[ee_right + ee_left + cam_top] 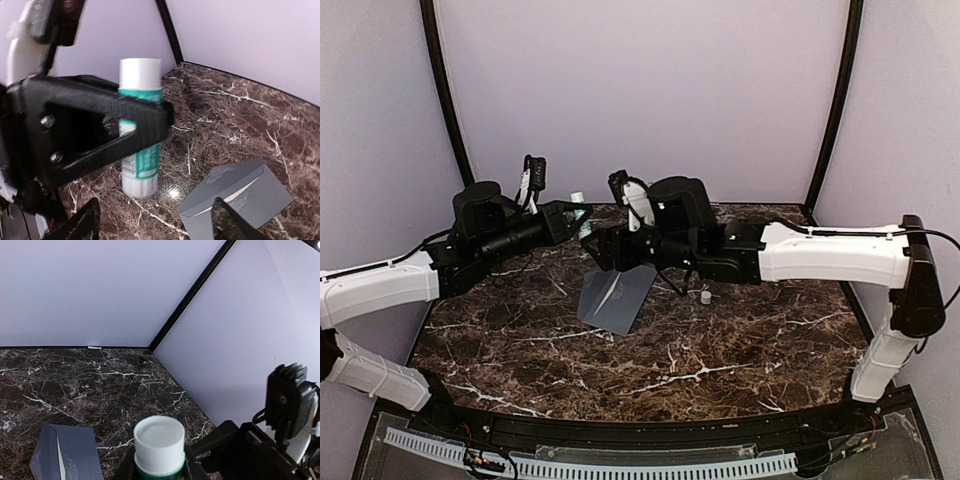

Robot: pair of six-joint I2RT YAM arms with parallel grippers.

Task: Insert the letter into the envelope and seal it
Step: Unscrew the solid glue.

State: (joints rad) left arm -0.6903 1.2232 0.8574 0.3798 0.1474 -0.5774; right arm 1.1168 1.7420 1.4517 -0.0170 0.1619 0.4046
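Since sealing looks like the step left, the dark, white-veined marble table carries the flat slate-grey paper envelope near its middle, with a cream sliver of the letter showing in its mouth. Above, toward the far edge, the left end effector pinches a smooth cylindrical glue stick roughly upright, probably for the flap. The right end effector hangs spread and empty beside it.

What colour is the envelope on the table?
The envelope is slate grey; the right wrist view shows it best.
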